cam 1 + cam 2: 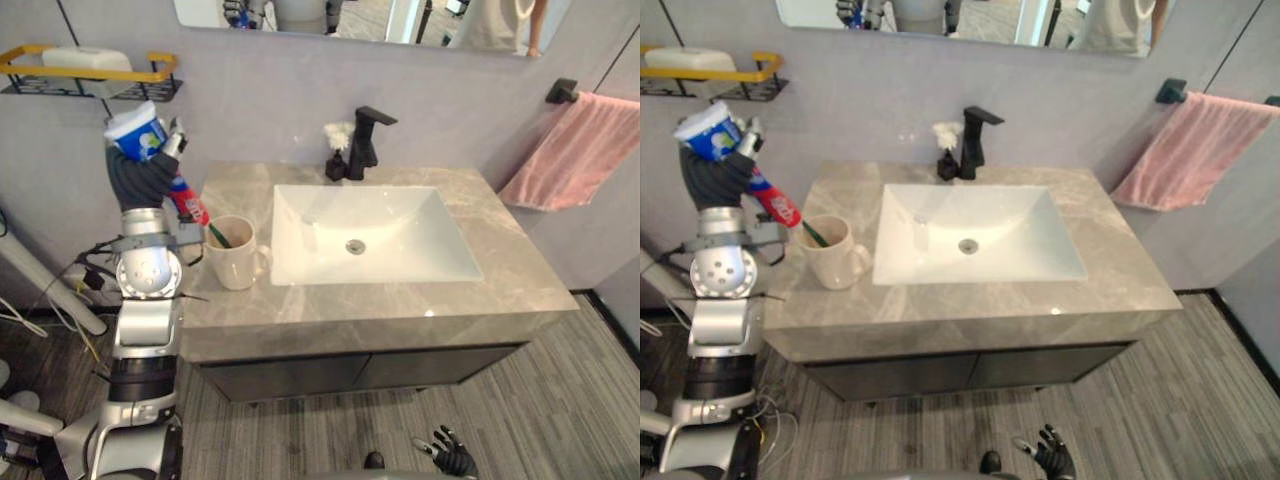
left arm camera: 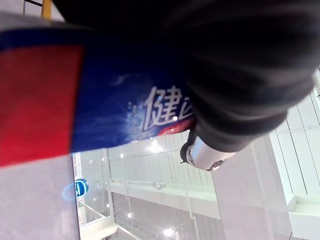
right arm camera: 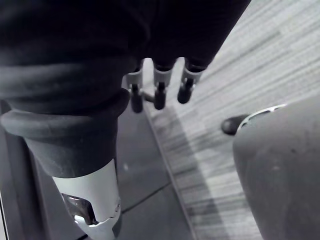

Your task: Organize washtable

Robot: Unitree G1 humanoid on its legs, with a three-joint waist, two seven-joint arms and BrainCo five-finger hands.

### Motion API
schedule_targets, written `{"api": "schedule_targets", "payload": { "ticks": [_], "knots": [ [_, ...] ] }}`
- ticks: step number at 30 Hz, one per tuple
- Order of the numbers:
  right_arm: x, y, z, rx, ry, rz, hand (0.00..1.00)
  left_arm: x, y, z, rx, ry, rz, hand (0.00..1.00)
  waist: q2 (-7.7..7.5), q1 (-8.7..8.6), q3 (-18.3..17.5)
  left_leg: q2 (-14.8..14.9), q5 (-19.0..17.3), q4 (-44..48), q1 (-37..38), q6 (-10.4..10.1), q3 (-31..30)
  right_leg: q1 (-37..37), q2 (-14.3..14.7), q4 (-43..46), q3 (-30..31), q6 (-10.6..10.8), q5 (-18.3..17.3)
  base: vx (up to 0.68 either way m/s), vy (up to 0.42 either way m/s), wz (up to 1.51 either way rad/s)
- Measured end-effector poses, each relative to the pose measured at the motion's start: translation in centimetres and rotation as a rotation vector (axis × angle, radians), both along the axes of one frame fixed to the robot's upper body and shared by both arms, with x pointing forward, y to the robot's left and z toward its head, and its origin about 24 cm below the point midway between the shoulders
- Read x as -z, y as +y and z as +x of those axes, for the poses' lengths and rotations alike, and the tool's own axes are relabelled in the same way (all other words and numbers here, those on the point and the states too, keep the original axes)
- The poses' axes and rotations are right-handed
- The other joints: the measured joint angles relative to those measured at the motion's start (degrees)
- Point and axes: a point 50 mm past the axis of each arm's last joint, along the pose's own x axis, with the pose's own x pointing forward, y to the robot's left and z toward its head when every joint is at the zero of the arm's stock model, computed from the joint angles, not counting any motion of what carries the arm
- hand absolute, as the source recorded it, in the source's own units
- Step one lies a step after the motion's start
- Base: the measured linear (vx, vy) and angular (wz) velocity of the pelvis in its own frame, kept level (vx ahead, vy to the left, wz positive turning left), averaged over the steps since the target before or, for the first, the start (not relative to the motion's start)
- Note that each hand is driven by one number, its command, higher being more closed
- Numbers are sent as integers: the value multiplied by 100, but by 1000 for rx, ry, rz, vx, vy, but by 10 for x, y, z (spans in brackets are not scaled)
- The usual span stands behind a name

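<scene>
Left hand (image 1: 143,176), upper left of frame, clamped round the toothpaste tube (image 1: 140,136). Tube is held in the air, red end angled down toward the mug (image 1: 234,258) on the worktop (image 1: 400,300), not inside it. Green toothbrush (image 1: 218,236) stands in the mug. Right hand (image 1: 450,456), bottom edge, fingers slack, holds nothing.

Judgement: about midway. Toothbrush is stowed; tube remains to be placed, probably in the mug.
</scene>
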Motion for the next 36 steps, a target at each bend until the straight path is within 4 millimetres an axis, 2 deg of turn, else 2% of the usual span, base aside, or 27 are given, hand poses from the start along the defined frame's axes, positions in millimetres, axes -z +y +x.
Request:
{"api": "schedule_targets", "payload": {
  "ticks": [11,16,23,24,36],
  "knots": [
    [3,1,-2,-2,19,7,0,6,-15,3,58,19,-3,100,22,-6,56,1,0,5,-1,0,-12,9,-1,0,-13,0,0,0,0,0],
    [3,1,-2,-2,19,6,0,8,-23,5,99,36,19,100,-6,-9,85,0,0,6,-2,0,-13,8,-2,0,-14,1,1,0,0,0],
    [3,1,-2,-2,18,6,0,10,-24,6,110,44,20,100,-61,-11,145,1,0,5,-7,0,-8,1,-1,0,-7,1,1,0,0,0],
    [3,1,-2,-2,18,6,0,10,-24,6,110,45,19,0,-63,-12,146,1,0,5,-10,0,-8,-2,-1,0,-7,1,1,0,0,0],
    [2,1,0,-2,15,5,0,15,-23,9,102,71,6,0,-58,-14,149,-5,0,-1,-50,0,14,-61,-2,0,30,9,9,0,0,0]
  ]
}}
